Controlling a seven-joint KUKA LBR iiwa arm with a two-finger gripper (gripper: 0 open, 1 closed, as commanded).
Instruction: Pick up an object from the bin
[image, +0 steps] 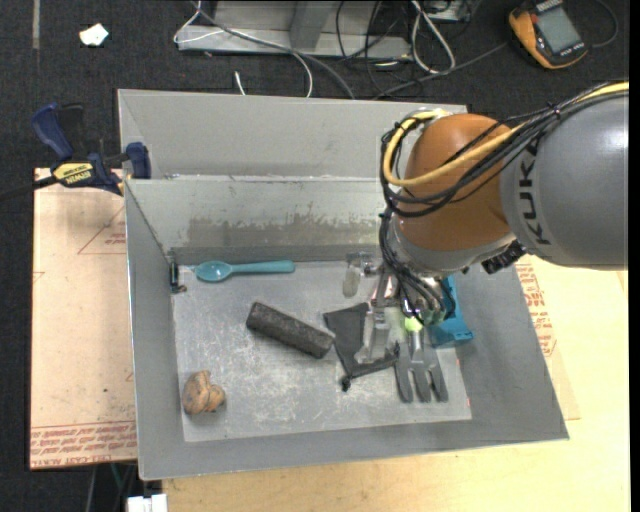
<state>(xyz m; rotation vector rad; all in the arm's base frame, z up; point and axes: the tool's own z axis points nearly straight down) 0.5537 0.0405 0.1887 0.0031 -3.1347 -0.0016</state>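
We see a dark carpet (130, 60) for a floor; it runs along the far side, down the left edge, and shows again in the near left corner; pale specks fleck its pile. At the far left a small white scrap (94, 35) lies on it, crumpled. At the far middle a flat grey metal piece (250, 30) rests on the carpet; we cannot tell what it is. Cables (342, 35) loop over and beside it, some dark, some pale; they trail off towards the right. At the far right lies an orange device (545, 35) with a dark screen, tilted; the light is even and soft throughout.
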